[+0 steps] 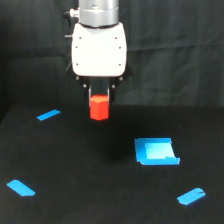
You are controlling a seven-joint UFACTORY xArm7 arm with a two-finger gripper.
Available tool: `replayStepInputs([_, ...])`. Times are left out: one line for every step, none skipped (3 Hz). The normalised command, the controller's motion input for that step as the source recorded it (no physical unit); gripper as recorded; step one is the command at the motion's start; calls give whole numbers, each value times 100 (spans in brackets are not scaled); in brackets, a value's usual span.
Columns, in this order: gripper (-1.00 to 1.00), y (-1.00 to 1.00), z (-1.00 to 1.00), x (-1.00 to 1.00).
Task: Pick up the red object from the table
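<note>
The red object [99,108] is held clenched in the gripper [99,100], raised above the table [75,165], up-left of the blue square piece [156,151].

This looks like a robotics lab or test cell rather than a home or shop; a flat matte black table [75,170] fills the lower part of the exterior view, and a black curtain [175,50] with vertical folds closes off everything behind it. Bright blue tape strips [48,115] lie spread over the tabletop like position markers, one toward each corner except the back-right; a blue square piece [156,151] sits among them; a white robot arm [98,47] with a grey metal joint hangs over the table, the only machinery in sight.
</note>
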Motion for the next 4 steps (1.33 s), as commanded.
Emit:
replayStepInputs([-99,-3,14,-2])
replayStepInputs([-98,0,-1,2])
replayStepInputs([-100,5,27,0])
replayStepInputs([-99,-6,26,-6])
